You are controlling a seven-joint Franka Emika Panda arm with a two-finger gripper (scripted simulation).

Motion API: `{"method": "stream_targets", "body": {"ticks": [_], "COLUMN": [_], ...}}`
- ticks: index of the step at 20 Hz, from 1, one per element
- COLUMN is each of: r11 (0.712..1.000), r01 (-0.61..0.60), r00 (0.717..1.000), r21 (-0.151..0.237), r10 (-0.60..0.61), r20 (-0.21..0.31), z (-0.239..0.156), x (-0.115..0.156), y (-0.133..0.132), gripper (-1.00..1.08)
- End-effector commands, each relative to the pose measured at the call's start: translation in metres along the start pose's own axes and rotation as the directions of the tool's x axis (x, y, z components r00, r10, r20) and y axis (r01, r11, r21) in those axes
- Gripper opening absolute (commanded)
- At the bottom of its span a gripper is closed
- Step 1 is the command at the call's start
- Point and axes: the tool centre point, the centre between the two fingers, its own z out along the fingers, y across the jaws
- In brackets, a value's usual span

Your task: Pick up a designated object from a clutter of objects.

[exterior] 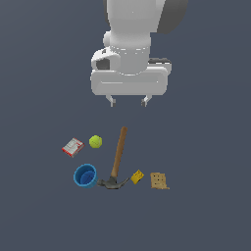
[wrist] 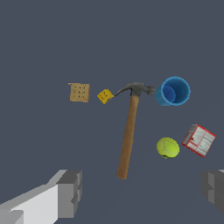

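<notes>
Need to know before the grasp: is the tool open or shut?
Open: the tool has its two fingers wide apart, nothing between them, above the hammer.

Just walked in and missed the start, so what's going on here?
A simulated robot arm is hovering over a small scatter of items, holding nothing. Its pincer is open, above the handle end of a claw hammer that lies flat, not yet touched. Near the hammer's head sit a blue cup on one side and a small yellow block and tan cracker square on the other. A yellow-green ball and a red-and-white box lie beside the handle.
</notes>
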Motion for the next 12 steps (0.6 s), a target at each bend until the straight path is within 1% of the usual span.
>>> {"method": "stream_targets", "body": {"ticks": [1, 4, 9, 12], "r11": [1.0, 1.0, 0.999, 0.999], "r01": [0.0, -0.004, -0.023, -0.024], "r00": [1.0, 1.0, 1.0, 1.0], "r21": [0.0, -0.005, -0.028, -0.031], "r10": [0.0, 0.004, 0.023, 0.025], "r20": [0.0, 0.002, 0.012, 0.013], "z": [0.0, 0.001, 0.005, 0.005], "x": [0.0, 0.0, 0.001, 0.001], "y": [0.0, 0.004, 0.024, 0.027], "gripper": [1.0, 1.0, 1.0, 1.0]}}
